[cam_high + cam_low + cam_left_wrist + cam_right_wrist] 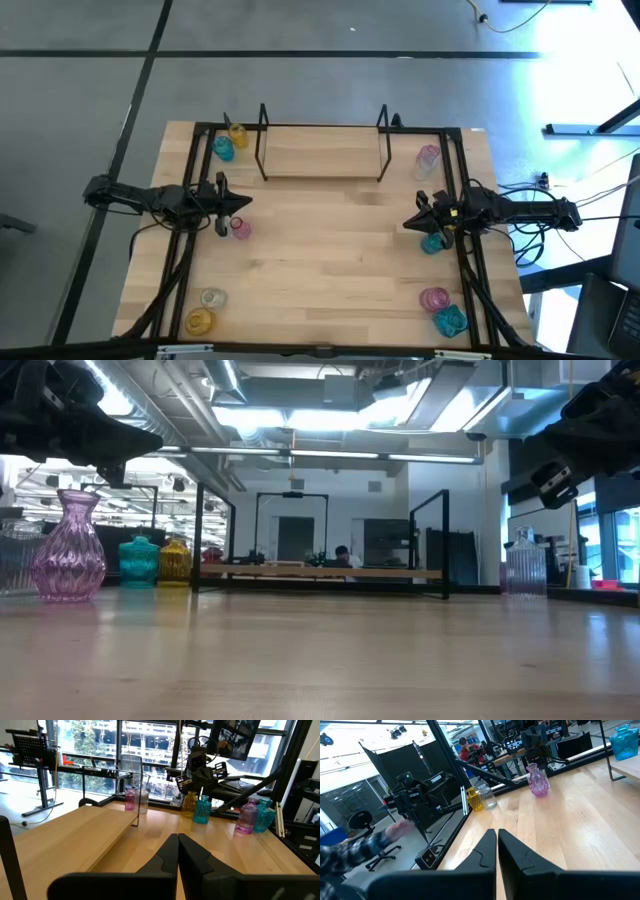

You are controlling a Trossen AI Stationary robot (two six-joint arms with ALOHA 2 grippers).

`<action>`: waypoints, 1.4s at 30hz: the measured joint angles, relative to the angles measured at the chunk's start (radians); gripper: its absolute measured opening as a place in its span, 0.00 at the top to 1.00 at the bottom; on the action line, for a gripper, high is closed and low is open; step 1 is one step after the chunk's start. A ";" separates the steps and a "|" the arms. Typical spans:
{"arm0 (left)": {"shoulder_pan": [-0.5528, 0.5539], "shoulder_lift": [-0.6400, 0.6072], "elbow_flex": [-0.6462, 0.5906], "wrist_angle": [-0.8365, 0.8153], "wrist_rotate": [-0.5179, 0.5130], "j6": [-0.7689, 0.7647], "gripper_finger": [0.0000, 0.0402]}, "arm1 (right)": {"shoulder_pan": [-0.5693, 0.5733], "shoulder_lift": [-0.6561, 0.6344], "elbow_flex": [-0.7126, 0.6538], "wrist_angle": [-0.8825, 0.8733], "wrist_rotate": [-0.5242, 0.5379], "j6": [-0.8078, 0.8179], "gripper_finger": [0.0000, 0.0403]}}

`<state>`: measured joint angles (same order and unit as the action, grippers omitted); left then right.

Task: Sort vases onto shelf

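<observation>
Both arms hover over the table (330,250), neither holding anything. The left gripper (236,205) sits at the left side, fingers pressed together, tips meeting in the left wrist view (178,837). A pink vase (241,228) stands just beside it on the table. The right gripper (415,222) sits at the right side, fingers likewise closed with only a thin slit between them in the right wrist view (497,832). A teal vase (433,242) is just beside it, partly under the arm.

The shelf (322,155) stands at the far middle of the table, wire uprights at both ends, its board bare.

Other vases are scattered at the corners. Far left: a yellow vase (238,134) and a teal-blue vase (223,149), near each other just outside the shelf's left upright. Far right: a pale pink vase (428,157) with what looks like a clear one next to it, hard to tell from above. Near left: a clear vase (212,298) and a yellow vase, close together. Near right: a pink vase near the front (434,298) and a teal vase near the front (450,320), side by side.

In the low view the pink vase (68,550) stands upright at the left, teal and yellow ones behind it.

A person's blurred sleeve and hand (367,842) show beyond the table edge in the right wrist view.
</observation>
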<state>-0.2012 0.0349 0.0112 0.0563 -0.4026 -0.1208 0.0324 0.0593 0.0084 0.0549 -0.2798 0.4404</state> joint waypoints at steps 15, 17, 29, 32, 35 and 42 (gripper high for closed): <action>0.000 0.000 0.000 0.054 -0.028 0.077 1.00 | 0.000 0.000 0.000 0.001 0.000 0.000 0.98; 0.000 0.000 0.000 0.084 -0.032 0.082 1.00 | 0.000 0.000 0.000 0.001 0.000 0.000 0.98; 0.044 0.001 0.000 0.571 -0.073 0.358 1.00 | 0.000 0.000 -0.001 0.099 0.247 -0.003 0.98; 0.067 0.001 0.000 0.605 -0.018 0.419 1.00 | 0.000 0.000 -0.001 0.120 0.244 -0.001 0.98; 0.091 0.002 0.000 0.602 -0.001 0.430 1.00 | 0.000 0.000 -0.001 0.119 0.244 0.007 0.98; 0.169 0.055 0.000 0.684 0.087 0.472 1.00 | 0.000 0.003 0.007 0.093 0.305 -0.003 0.98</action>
<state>-0.0323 0.0897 0.0109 0.7407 -0.3155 0.3508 0.0322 0.0621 0.0153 0.1479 0.0248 0.4372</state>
